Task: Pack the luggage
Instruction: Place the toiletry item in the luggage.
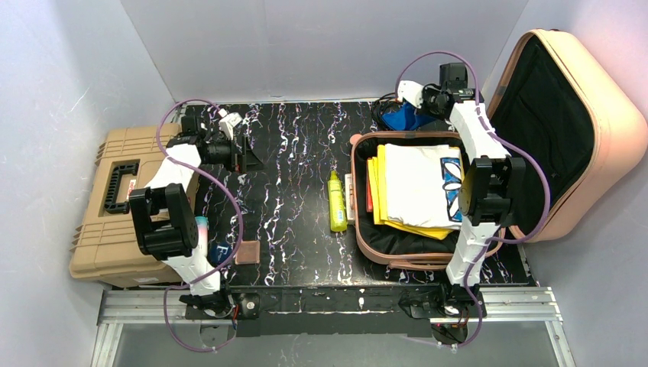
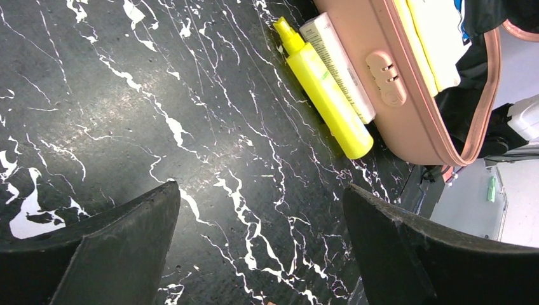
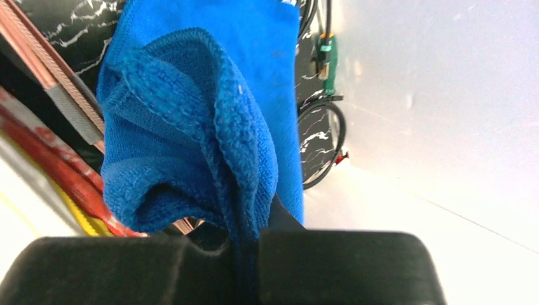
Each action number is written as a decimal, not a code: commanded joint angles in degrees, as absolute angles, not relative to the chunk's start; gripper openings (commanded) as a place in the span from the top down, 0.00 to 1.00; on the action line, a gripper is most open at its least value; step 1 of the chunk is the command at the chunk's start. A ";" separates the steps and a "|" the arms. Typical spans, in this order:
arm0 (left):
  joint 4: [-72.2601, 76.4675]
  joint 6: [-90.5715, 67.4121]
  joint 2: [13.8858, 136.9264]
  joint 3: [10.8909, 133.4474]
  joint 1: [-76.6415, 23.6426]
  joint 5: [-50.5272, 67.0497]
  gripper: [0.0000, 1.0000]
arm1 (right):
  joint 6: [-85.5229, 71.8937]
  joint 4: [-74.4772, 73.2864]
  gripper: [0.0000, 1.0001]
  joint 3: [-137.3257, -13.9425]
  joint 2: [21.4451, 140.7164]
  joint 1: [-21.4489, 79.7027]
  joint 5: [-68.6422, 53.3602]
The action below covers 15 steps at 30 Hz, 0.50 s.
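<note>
The peach-pink suitcase (image 1: 604, 130) lies open at the right, its lid leaning back. Its lower half (image 1: 365, 237) holds folded white, yellow and red clothes (image 1: 416, 187). My right gripper (image 1: 407, 105) is shut on a blue towel (image 3: 203, 121) and holds it just behind the suitcase's far wall. A yellow spray bottle (image 1: 336, 201) and a flat white box (image 2: 337, 63) lie on the table against the suitcase's left wall (image 2: 381, 82). My left gripper (image 1: 248, 155) is open and empty above the marbled table, left of centre.
A tan ribbed toolbox (image 1: 99, 206) with a black handle stands at the left edge. A small brown block (image 1: 247, 251) and a blue item (image 1: 221, 252) lie near the left arm's base. Cables (image 3: 321, 140) run along the back wall.
</note>
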<state>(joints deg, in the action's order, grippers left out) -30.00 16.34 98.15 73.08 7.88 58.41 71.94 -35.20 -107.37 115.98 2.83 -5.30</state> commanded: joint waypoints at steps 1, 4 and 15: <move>-30.41 16.12 93.60 71.30 8.13 60.76 0.02 | 70.61 -36.32 0.99 -106.84 112.28 3.25 -6.96; -30.41 16.67 92.12 70.18 8.10 60.48 0.02 | 69.97 -38.57 0.99 -107.08 112.13 3.38 -7.34; -30.27 17.37 92.02 68.62 8.17 60.82 0.02 | 53.49 -46.78 0.99 -112.59 113.46 7.03 -2.84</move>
<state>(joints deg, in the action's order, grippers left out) -29.85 16.49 93.89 69.76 7.88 58.76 61.23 -42.65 -108.73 114.37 5.61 -3.55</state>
